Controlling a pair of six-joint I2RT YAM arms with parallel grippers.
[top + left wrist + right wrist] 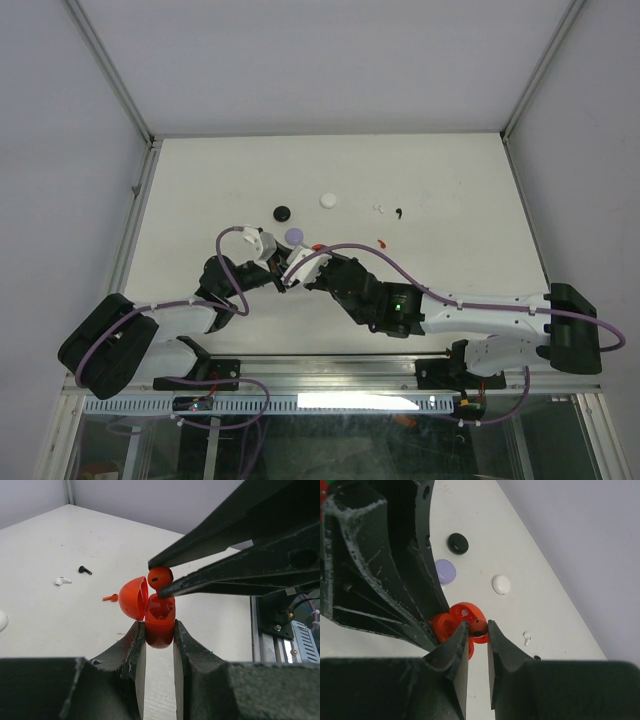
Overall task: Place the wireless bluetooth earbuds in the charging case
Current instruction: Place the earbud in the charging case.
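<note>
My left gripper is shut on the base of an open red charging case, whose lid is hinged open to the left. My right gripper is shut on a red earbud and holds it at the mouth of the case. In the left wrist view the earbud sits just above the case opening, its stem pointing down into it. A second red earbud lies on the table behind the case. In the top view the two grippers meet near the table's front middle.
A black case, a white case and a purple case lie on the table beyond the grippers. A white earbud, a black earbud and the loose red earbud lie to the right.
</note>
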